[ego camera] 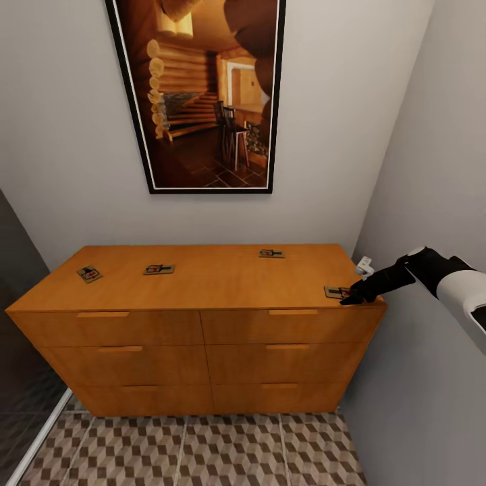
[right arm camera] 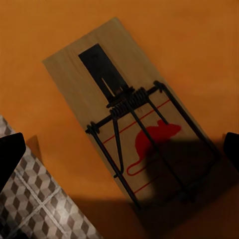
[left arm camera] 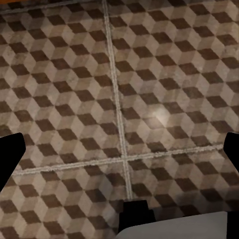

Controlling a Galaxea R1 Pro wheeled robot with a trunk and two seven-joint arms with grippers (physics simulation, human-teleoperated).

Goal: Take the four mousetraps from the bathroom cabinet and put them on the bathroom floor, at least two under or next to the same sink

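The orange-brown cabinet point(ego camera: 202, 324) stands against the wall with all six drawers shut. Four mousetraps lie on its top: one at the far left point(ego camera: 89, 273), one left of the middle point(ego camera: 159, 269), one at the back right point(ego camera: 271, 254) and one at the front right corner point(ego camera: 335, 292). My right gripper point(ego camera: 352, 297) hovers open over that corner mousetrap point(right arm camera: 124, 114); its black fingertips point(right arm camera: 10, 154) stand wide on either side of it. My left gripper point(left arm camera: 119, 149) is open and empty above the cube-patterned bathroom floor point(left arm camera: 74, 89).
A grey side wall point(ego camera: 432, 169) runs close along the cabinet's right end, with a small white fitting point(ego camera: 364, 266) on it. A large framed picture point(ego camera: 202, 94) hangs above the cabinet. A dark panel point(ego camera: 20, 378) borders the left. Tiled floor point(ego camera: 202, 452) lies before the drawers.
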